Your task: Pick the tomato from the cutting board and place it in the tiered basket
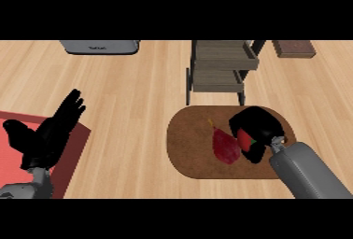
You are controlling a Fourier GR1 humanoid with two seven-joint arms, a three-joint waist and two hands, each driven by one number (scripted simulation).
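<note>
One tomato [245, 139] grasped
Right hand [257, 125] curls round it over the cutting board [192, 144]; left hand [52, 133] rests open.

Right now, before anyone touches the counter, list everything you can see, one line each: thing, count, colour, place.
counter: one, light wood, fills the view
cutting board: one, brown, oval, lower right of centre
tomato: one, red, over the board, inside the right hand
dark red shape: one, on the board beside the tomato; cannot tell what it is
tiered basket: one, grey-brown, behind the board
grey box: one, top left
brown block: one, top right
red open box: one, lower left
left hand: black, open, resting over the red box
right hand: black, curled round the tomato
</note>
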